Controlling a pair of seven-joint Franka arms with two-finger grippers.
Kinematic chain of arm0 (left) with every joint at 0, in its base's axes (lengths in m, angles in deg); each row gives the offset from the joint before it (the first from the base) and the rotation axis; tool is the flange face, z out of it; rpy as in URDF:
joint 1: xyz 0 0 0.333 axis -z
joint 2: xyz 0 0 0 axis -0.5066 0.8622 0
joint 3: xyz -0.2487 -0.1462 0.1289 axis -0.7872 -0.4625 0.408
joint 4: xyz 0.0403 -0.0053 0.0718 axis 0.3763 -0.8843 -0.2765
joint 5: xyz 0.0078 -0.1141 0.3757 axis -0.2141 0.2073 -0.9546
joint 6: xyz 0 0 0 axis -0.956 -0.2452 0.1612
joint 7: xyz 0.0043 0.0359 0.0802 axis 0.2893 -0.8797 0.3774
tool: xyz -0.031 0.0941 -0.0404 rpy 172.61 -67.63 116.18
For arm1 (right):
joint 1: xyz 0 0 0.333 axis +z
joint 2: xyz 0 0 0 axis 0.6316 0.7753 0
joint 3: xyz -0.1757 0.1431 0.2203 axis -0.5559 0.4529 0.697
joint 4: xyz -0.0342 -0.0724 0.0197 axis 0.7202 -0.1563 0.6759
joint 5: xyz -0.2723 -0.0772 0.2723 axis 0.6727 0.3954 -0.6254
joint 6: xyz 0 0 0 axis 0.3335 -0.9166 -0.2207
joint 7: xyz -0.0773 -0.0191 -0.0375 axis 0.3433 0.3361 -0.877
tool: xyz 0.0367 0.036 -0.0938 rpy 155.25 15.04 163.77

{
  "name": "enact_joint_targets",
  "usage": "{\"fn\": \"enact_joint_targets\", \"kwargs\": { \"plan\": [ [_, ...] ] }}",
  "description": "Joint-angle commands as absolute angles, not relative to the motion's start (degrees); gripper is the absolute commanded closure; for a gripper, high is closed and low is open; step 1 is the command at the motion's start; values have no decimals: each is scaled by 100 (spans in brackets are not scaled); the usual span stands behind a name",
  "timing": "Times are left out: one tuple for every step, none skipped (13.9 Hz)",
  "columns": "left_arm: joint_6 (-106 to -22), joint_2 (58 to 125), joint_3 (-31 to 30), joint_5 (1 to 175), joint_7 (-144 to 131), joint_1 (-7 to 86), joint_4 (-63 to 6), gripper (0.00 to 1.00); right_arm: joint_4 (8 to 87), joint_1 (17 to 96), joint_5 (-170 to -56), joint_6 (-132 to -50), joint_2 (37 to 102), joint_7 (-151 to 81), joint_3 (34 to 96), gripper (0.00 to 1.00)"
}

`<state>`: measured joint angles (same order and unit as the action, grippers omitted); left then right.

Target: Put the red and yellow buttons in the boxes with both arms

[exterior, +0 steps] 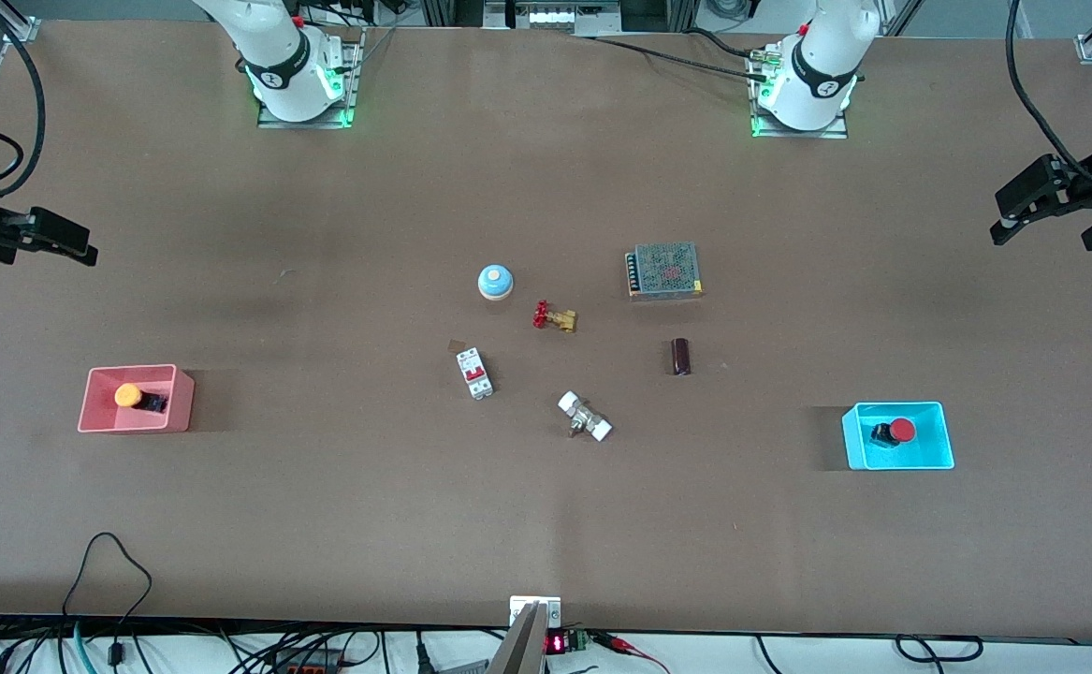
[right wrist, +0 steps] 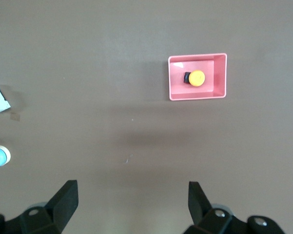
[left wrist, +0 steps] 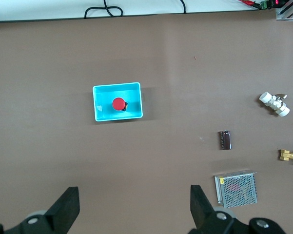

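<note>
Two round-capped buttons (exterior: 128,395) in square bins (exterior: 96,421)

1. Yellow button (exterior: 128,396) lies inside the pinkish-red box (exterior: 96,412), toward the right arm's end of the table.
2. Red button (exterior: 900,431) lies inside the cyan box (exterior: 929,456), toward the left arm's end.
3. Left gripper (exterior: 1051,234) hangs open over the table edge, holding nothing.
4. Right gripper (exterior: 87,253) is raised over its own end of the table, empty.
</note>
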<state>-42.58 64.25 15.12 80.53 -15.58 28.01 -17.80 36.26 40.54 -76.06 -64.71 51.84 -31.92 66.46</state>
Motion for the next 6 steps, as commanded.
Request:
{"fn": "enact_joint_targets", "kwargs": {
  "plan": [
    [-4116,6460,1490,8113,-1542,2736,-1645,0,3981,3952,-7531,-6486,4862,-3171,6778,0],
    [-4116,6460,1490,8113,-1534,2736,-1645,0,3972,3952,-7514,-6460,4819,-3207,6787,0],
    [-4124,6460,1482,8113,-1534,2736,-1645,0,3972,3961,-7488,-6442,4792,-3268,6787,0],
    [-4133,6469,1482,8113,-1534,2736,-1636,0,3972,3952,-7487,-6433,4792,-3303,6795,0],
    [-4151,6469,1482,8113,-1534,2736,-1636,0,3972,3944,-7496,-6442,4792,-3312,6787,0],
    [-4151,6478,1482,8104,-1534,2745,-1636,0,3972,3944,-7496,-6433,4792,-3312,6787,0]
  ]
}}
